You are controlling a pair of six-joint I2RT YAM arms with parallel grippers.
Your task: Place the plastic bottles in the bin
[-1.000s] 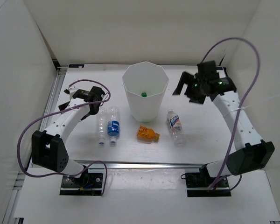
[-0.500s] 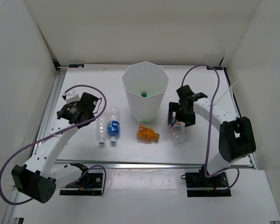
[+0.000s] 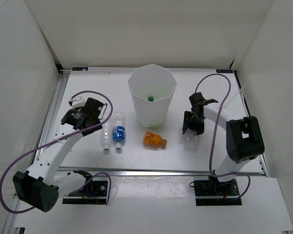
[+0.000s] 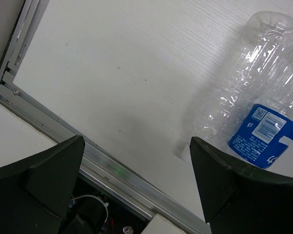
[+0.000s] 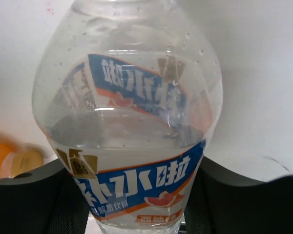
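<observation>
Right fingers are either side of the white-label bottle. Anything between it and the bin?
Nothing visible stands between the white-label bottle and the bin; the orange bottle lies off that line, on the bin's near side.

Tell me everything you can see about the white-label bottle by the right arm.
The white-label bottle is clear thin plastic with small droplets on its wall. Its white label carries blue and orange bands and Chinese characters. It lies on the table, right of the bin, between the right end effector's fingers, which flank both sides; whether they squeeze it I cannot tell. Its cap is hidden.
</observation>
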